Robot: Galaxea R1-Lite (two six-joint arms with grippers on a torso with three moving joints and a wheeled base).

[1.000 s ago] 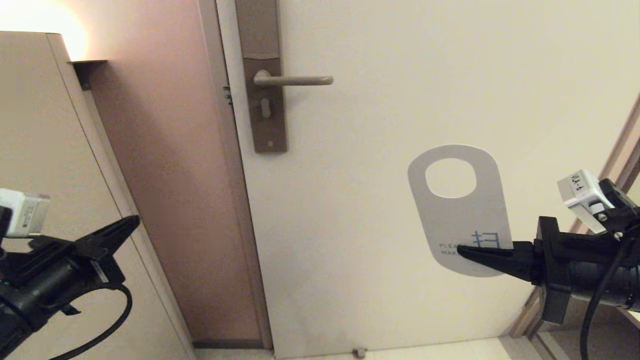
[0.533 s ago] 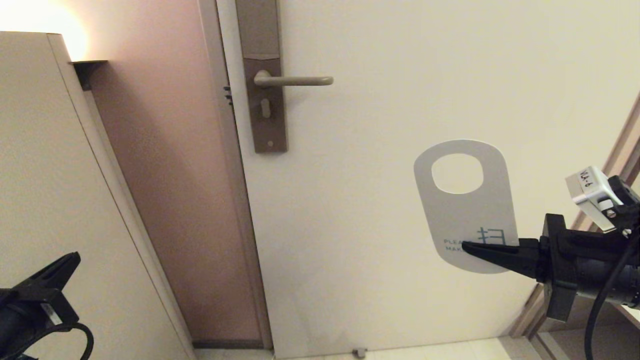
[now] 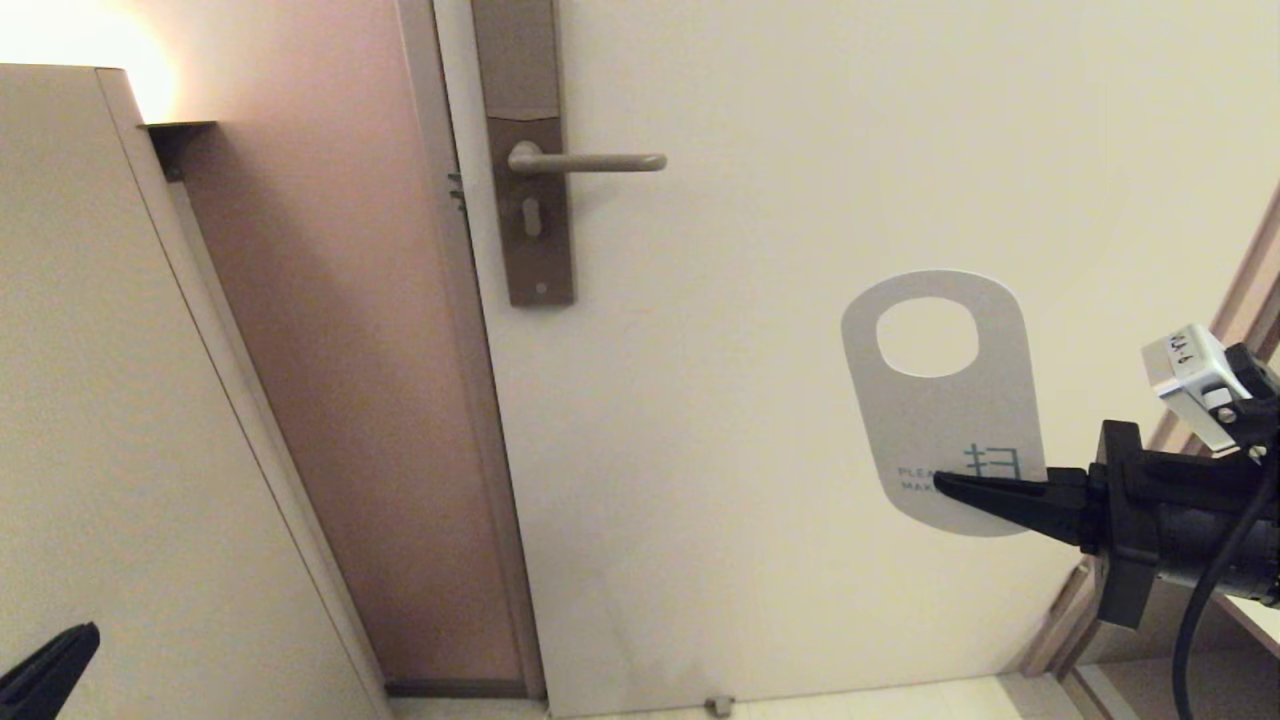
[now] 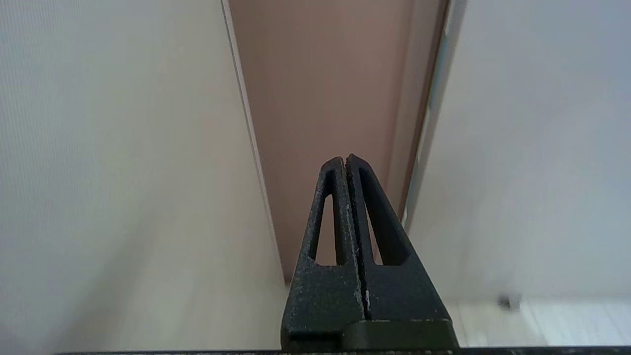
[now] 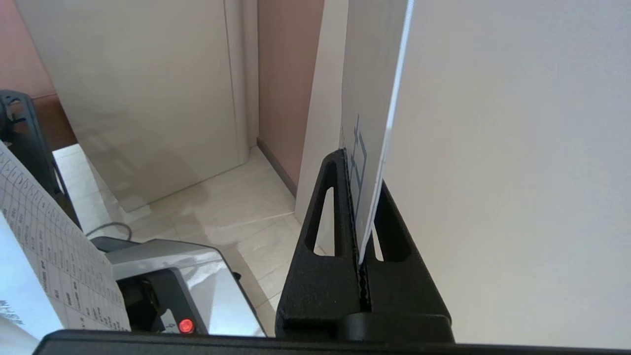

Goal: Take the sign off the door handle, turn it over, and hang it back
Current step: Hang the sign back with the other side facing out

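The sign point(image 3: 940, 420) is off the handle, held upright in front of the door with its grey side and teal text facing me and its oval hole at the top. My right gripper point(image 3: 945, 485) is shut on its lower end; the right wrist view shows the card point(image 5: 374, 113) edge-on between the fingers point(image 5: 340, 197). The door handle point(image 3: 590, 161) is bare, up and to the left of the sign, on its brown backplate point(image 3: 535, 230). My left gripper point(image 3: 50, 670) is low at the bottom left corner, shut and empty point(image 4: 345, 160).
The cream door point(image 3: 800, 150) fills the middle and right. A brown wall strip point(image 3: 350, 400) and a beige cabinet panel point(image 3: 100, 400) stand on the left. A door stop point(image 3: 717, 705) sits at the floor. The robot base point(image 5: 162, 291) shows in the right wrist view.
My left arm has dropped down and out toward the bottom left corner. My right gripper has carried the sign slightly up and to the right.
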